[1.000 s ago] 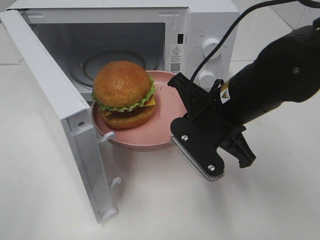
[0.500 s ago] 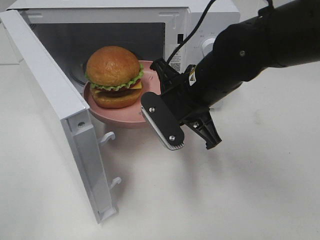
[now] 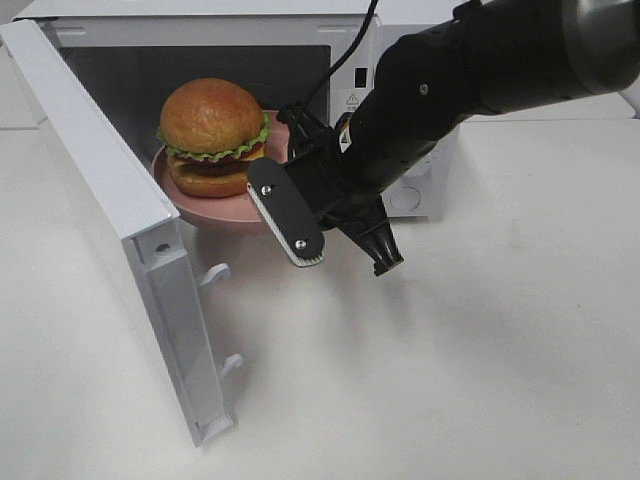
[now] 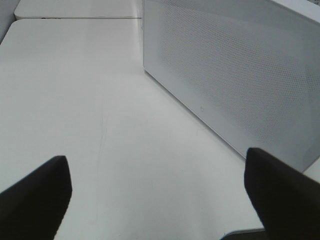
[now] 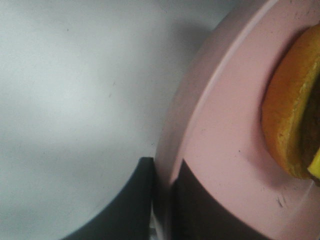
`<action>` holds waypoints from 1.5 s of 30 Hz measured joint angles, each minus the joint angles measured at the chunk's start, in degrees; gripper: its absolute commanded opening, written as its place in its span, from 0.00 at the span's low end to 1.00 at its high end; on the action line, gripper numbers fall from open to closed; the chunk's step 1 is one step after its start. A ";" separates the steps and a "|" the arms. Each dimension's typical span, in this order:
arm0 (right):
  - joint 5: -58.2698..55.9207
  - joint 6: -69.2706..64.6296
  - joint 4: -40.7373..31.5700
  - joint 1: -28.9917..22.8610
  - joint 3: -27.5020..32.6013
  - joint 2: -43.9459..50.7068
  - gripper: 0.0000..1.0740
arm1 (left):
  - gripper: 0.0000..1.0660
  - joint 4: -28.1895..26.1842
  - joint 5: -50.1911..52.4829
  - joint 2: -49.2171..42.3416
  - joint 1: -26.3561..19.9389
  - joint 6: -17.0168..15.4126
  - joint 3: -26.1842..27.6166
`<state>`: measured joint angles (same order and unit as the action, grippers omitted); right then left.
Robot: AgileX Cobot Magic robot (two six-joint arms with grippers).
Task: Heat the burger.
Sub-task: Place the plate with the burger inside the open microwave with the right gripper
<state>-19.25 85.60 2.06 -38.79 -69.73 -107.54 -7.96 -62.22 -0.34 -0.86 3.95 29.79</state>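
Note:
The burger (image 3: pixel 212 135) sits upright on a round pink plate (image 3: pixel 215 208). My right gripper (image 3: pixel 283 175) is shut on the plate's right rim and holds it at the mouth of the open white microwave (image 3: pixel 420 40), partly inside the cavity. In the right wrist view the dark fingers (image 5: pixel 135 205) clamp the pink rim (image 5: pixel 220 150), with the edge of the burger's bun (image 5: pixel 292 120) beside them. My left gripper (image 4: pixel 160 200) is open and empty over the bare table beside the microwave's open door. It does not show in the high view.
The microwave door (image 3: pixel 100 190) stands swung open at the left, with its latch hooks (image 3: pixel 218 272) pointing right. The control knobs are mostly hidden behind my right arm. A black cable (image 3: pixel 340 60) runs across the microwave's front.
My right gripper has carried the plate and burger to the left and back, from in front of the microwave into its opening. The arm now covers the control panel.

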 measured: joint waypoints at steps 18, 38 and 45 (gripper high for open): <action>-4.64 -10.77 5.33 -0.52 -12.78 -8.94 0.01 | 0.81 0.00 0.00 0.00 0.00 0.00 0.00; -9.51 -20.57 9.34 -0.34 -26.36 -17.36 0.00 | 0.81 0.00 0.00 0.00 0.00 0.00 0.00; -11.17 -23.15 11.23 -0.29 -31.40 -20.80 0.00 | 0.81 0.00 0.00 0.00 0.00 0.00 0.00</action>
<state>-30.42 62.45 13.29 -39.08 -101.13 -128.34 -7.96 -62.22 -0.34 -0.86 3.95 29.79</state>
